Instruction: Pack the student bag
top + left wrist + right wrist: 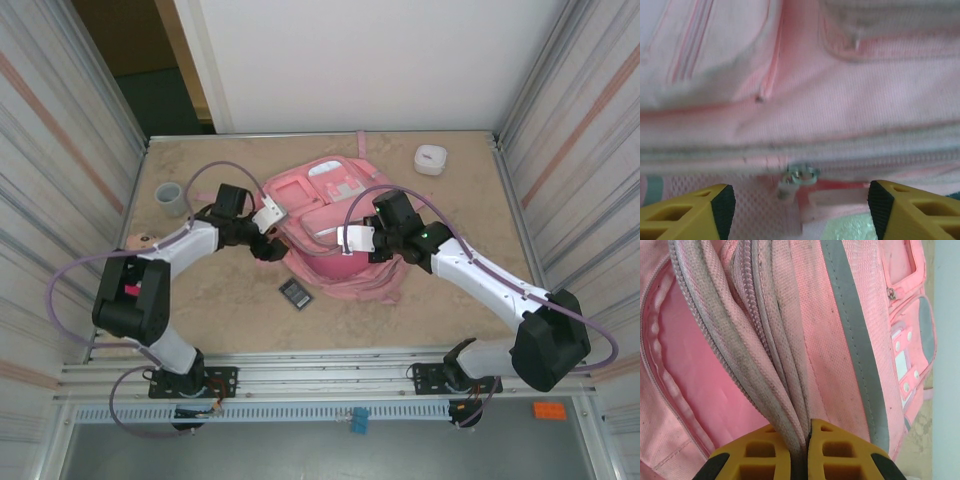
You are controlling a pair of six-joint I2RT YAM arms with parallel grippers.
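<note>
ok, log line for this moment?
student bag: lying on table | left gripper: open, facing zipper pull | right gripper: shut on student bag edge

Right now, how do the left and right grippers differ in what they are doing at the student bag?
The left gripper is open, a metal zipper pull lying ungripped between its spread fingers; the right gripper is shut on the bunched zipper edge of the student bag. In the top view the left gripper sits at the bag's left edge, the right gripper nearer its middle. Both have yellow fingers.
</note>
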